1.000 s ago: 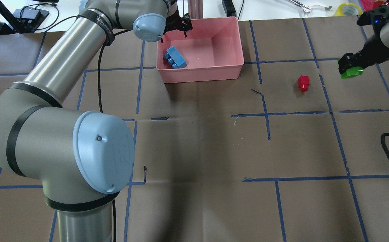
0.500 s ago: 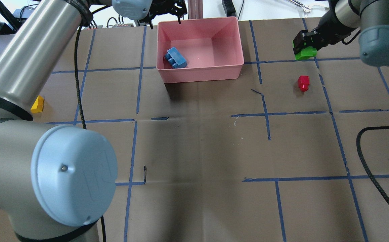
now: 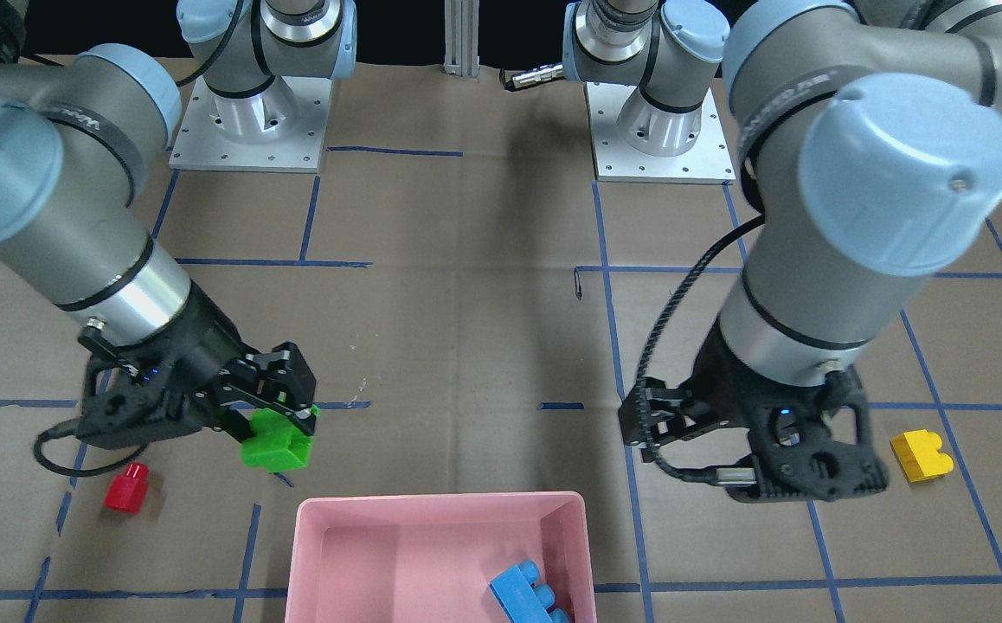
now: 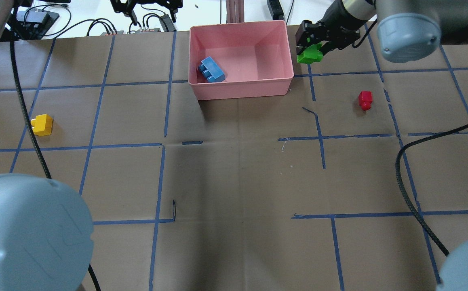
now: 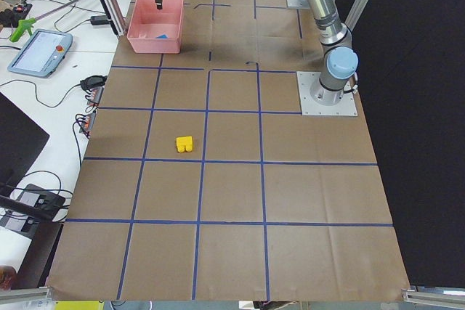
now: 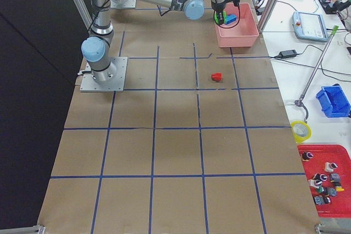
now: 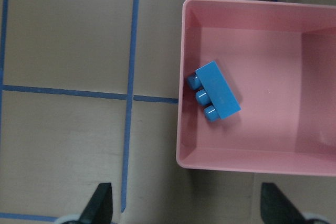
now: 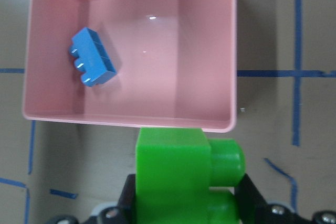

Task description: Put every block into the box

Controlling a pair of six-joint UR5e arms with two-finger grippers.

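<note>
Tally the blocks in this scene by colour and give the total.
blue block: 1
green block: 1
red block: 1
yellow block: 1
Total: 4

A brown paper sheet [image 4: 238, 169] carries blue tape lines [image 4: 379, 214]. A yellow tape roll [image 6: 300, 131] lies near a red plastic tray [image 6: 343, 154].
</note>
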